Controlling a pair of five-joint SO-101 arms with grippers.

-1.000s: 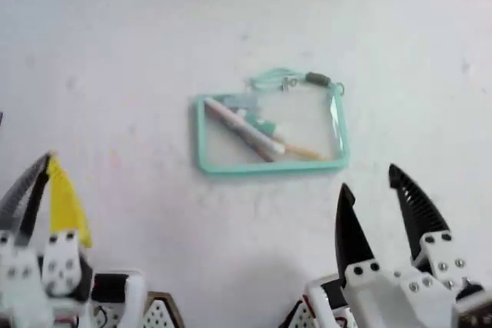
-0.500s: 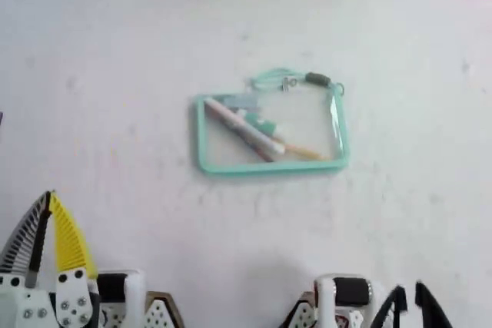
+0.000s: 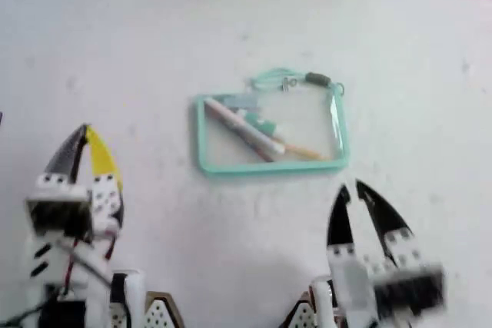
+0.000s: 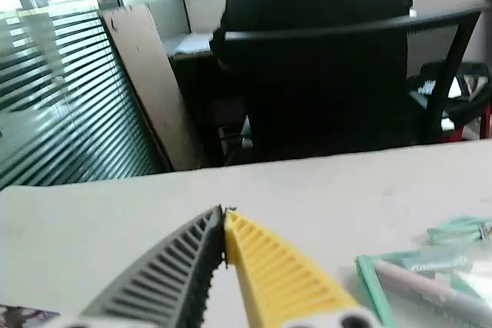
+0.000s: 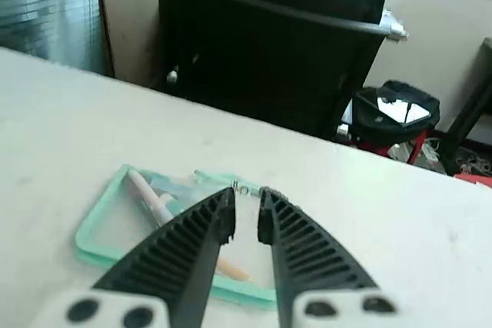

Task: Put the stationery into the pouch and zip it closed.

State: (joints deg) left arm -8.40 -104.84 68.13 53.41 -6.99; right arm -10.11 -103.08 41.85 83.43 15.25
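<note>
The bench [image 3: 138, 51] has a white, matt top, faintly mottled. The pouch [image 3: 269, 167] is clear, glossy plastic that catches a soft glare, and its mint-green edging looks smooth. At the pouch's 12 o'clock lies a thin mint cord [image 3: 267, 74], its material too small to tell. The stationery [image 3: 254, 134] inside looks like smooth plastic barrels. The left gripper [image 3: 84, 130] has one grey and one yellow finger, and the right gripper [image 3: 351, 187] has two black ones. All are matt moulded plastic with ribbed sides.
</note>
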